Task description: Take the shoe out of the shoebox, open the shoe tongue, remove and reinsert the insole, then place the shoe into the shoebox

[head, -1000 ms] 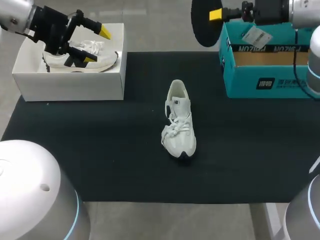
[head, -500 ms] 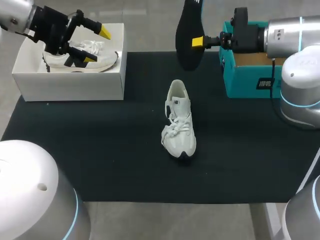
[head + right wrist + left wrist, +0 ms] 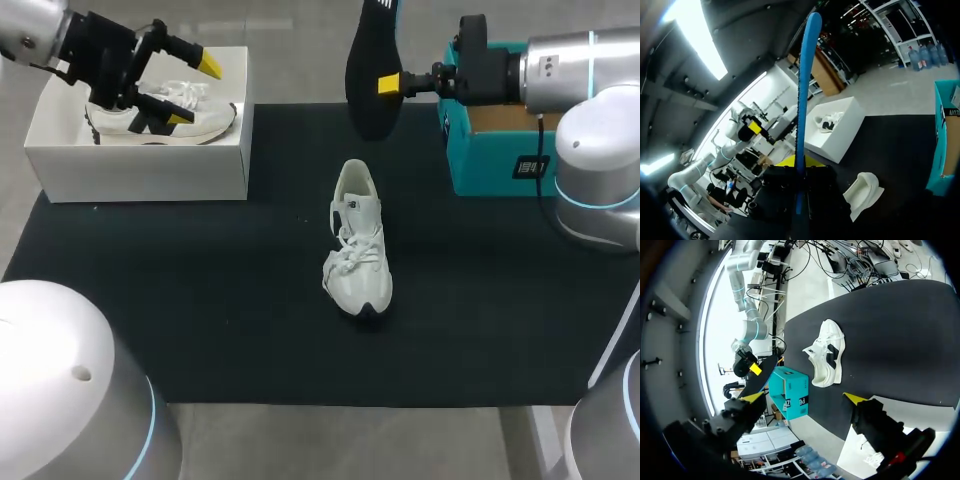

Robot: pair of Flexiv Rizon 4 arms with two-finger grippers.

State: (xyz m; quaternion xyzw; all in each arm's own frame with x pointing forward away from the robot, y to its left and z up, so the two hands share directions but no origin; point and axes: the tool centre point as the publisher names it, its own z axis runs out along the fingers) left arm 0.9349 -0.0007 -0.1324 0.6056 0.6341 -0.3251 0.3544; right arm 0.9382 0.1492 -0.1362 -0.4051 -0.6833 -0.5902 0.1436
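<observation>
The white shoe [image 3: 358, 240] lies in the middle of the black mat [image 3: 180, 300], out where both arms can get at it. Up above its heel end hangs the black insole [image 3: 371, 70], with the right gripper [image 3: 390, 83] pinched tight on it, I think so it can slide down into the shoe. The teal shoebox [image 3: 500, 150] waits at the right, and the left gripper [image 3: 195, 92] hangs wide open and empty over the white box [image 3: 140, 165] that holds another shoe [image 3: 160, 115].

A small printed label [image 3: 530, 167] sits on the teal shoebox [image 3: 490, 160] front (its characters too small to read)
</observation>
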